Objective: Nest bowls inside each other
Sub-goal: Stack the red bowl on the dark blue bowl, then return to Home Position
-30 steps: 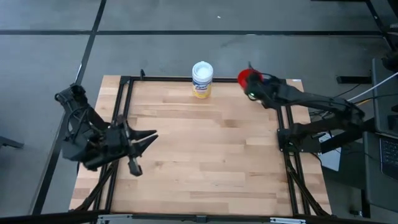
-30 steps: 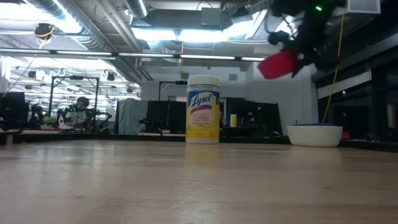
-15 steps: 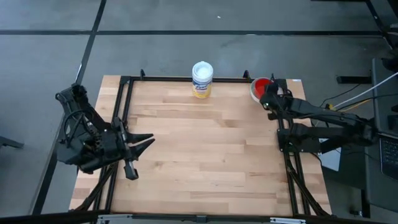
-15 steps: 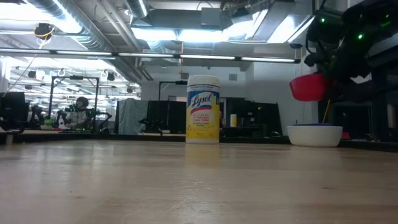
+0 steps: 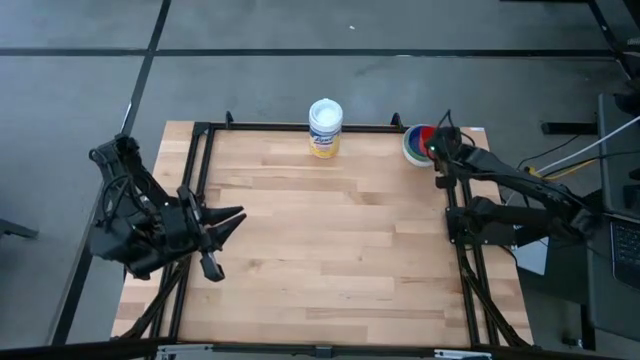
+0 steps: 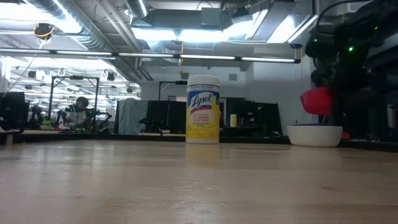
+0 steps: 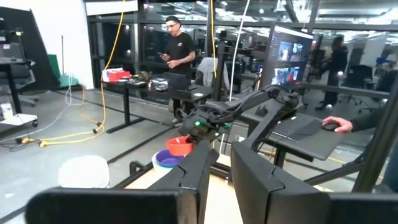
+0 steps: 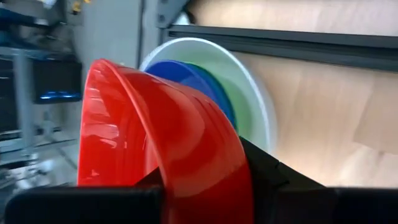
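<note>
Gripped in my right gripper [image 5: 433, 146], a red bowl [image 8: 174, 137] hangs tilted just above a stack of nested bowls [image 5: 410, 148] at the table's far right corner. In the right wrist view the stack shows a white outer bowl [image 8: 252, 81], then green [image 8: 239, 109] and blue [image 8: 186, 78]. The low view has the red bowl [image 6: 317, 99] a little above the stack [image 6: 314, 135], which rests on its base. My left gripper [image 5: 228, 218] hovers over the table's left side, level, with a narrow gap between its fingers [image 7: 199, 177] and nothing in it. My right gripper holds the red bowl by its wall near the rim [image 8: 239, 168]. One finger [image 8: 270, 177] lies on the outside; the other is mostly hidden behind the wall, on the inner side. The fingers slant downward. The bowl is lifted clear and tilted above the stack.
A white canister with a yellow-blue label [image 5: 325, 127] stands at the middle of the far edge. A dark metal frame [image 5: 330, 126] runs around the tabletop. A person [image 7: 179, 50] stands in the room beyond the table. The wooden middle [image 5: 330, 230] has nothing on it.
My right gripper has carried the red bowl down and toward the table's right edge, from high beside the canister to just above the stack, rolling its wrist so the bowl has turned. The stack and my left gripper have stayed put.
</note>
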You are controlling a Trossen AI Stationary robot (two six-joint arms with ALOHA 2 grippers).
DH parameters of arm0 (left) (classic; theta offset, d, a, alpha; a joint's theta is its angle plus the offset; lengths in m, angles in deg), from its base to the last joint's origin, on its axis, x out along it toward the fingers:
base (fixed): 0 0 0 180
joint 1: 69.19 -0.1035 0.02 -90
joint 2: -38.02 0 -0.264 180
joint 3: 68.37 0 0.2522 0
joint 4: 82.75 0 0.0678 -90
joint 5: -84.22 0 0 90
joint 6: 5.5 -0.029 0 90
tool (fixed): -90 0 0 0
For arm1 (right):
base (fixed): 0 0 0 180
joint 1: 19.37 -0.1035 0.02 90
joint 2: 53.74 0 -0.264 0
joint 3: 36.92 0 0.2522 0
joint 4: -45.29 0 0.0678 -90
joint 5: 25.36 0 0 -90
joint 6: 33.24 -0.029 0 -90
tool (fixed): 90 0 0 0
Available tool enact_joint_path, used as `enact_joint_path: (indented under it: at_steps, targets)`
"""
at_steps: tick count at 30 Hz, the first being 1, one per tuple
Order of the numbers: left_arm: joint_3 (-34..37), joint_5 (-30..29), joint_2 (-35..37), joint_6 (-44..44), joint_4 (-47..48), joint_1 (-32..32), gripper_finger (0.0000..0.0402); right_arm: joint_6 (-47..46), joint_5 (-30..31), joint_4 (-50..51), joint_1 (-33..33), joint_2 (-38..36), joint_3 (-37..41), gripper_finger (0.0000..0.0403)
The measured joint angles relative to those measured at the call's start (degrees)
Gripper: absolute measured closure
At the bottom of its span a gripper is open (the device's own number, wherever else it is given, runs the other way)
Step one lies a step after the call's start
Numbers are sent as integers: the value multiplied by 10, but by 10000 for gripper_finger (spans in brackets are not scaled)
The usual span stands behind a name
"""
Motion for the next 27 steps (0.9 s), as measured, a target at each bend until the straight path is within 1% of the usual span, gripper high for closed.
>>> enact_joint_path:
  at_steps: [2,5,6,8,13,16,18,20,23,25,27]
  targets:
    - [0,0,2,-1,-4,0,341,1,-16,0,10,17,0,316]
    - [0,-1,4,-1,-18,0,341,2,-18,-18,17,41,0,315]
    - [0,0,4,-3,-25,0,341,8,-18,-29,20,49,0,308]
    - [0,0,4,-7,-33,0,341,13,-18,-49,23,62,0,278]
    - [0,5,4,3,-34,0,341,38,-38,-74,34,79,0,177]
    - [0,12,4,11,-34,0,341,43,-53,-72,40,80,0,136]
    - [0,18,4,13,-34,0,341,43,-55,-73,42,80,0,119]
    - [0,23,4,14,-34,0,341,46,-56,-82,46,80,0,109]
    - [0,26,4,14,-34,1,341,84,-79,-97,47,80,0,106]
    - [0,26,4,14,-34,0,341,117,-102,-102,42,80,0,110]
    - [0,29,4,8,-34,1,341,174,-125,-120,25,80,0,118]
